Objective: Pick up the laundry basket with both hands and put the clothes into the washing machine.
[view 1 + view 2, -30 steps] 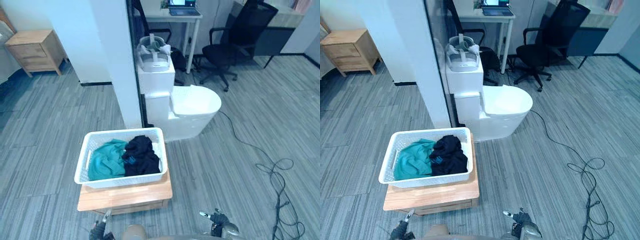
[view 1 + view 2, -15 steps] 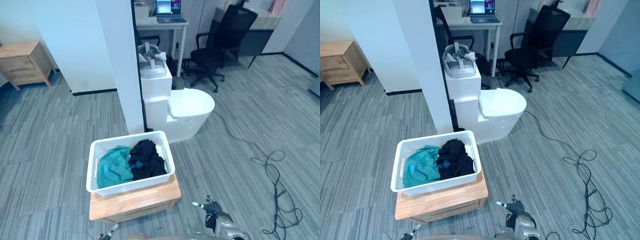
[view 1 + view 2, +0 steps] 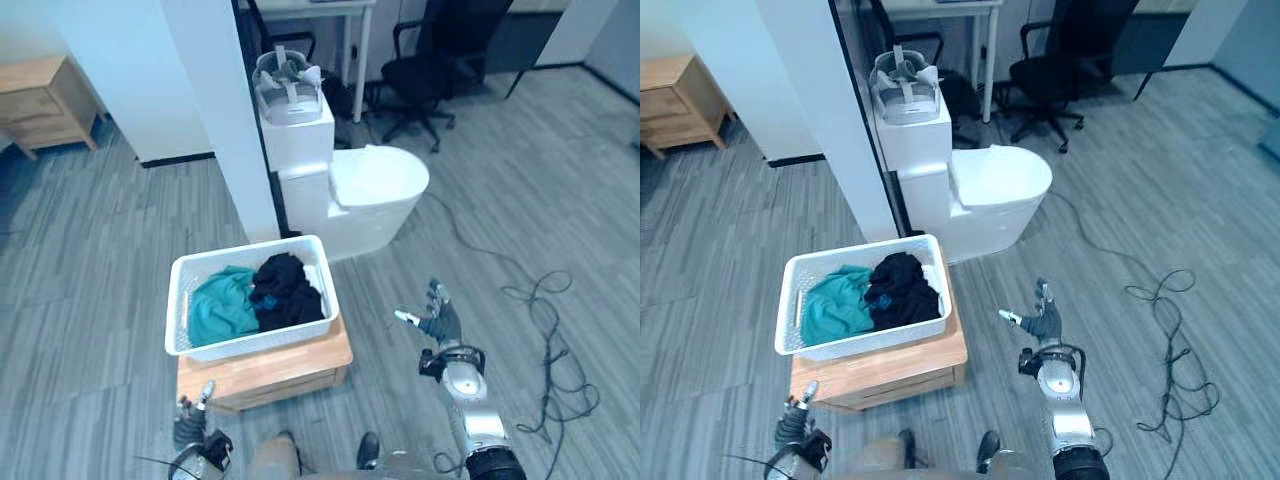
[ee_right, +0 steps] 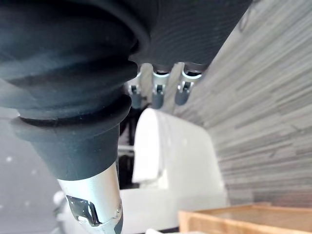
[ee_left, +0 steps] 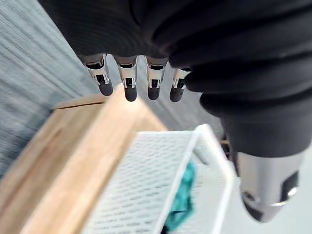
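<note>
The white basket (image 3: 255,343) sits on a low wooden surface (image 3: 275,368), with a teal cloth (image 3: 218,305) in its left half and black clothes (image 3: 285,290) in its right. Neither hand touches it. Beyond it stands a white toilet (image 3: 375,190) with a headset (image 3: 288,75) on its tank, beside a white pillar (image 3: 210,100).

In the eye views the right hand (image 3: 440,325) is raised over the floor (image 3: 520,200) to the right of the surface, fingers straight and spread, holding nothing. The left hand (image 3: 190,428) is low at the near left, just in front of the surface.

The left wrist view adds what the eyes cannot make out: its fingers (image 5: 127,83) are straight and empty, pointing over the surface's corner toward the basket wall. The right wrist view has its own straight fingers (image 4: 158,95) aimed at the toilet.
</note>
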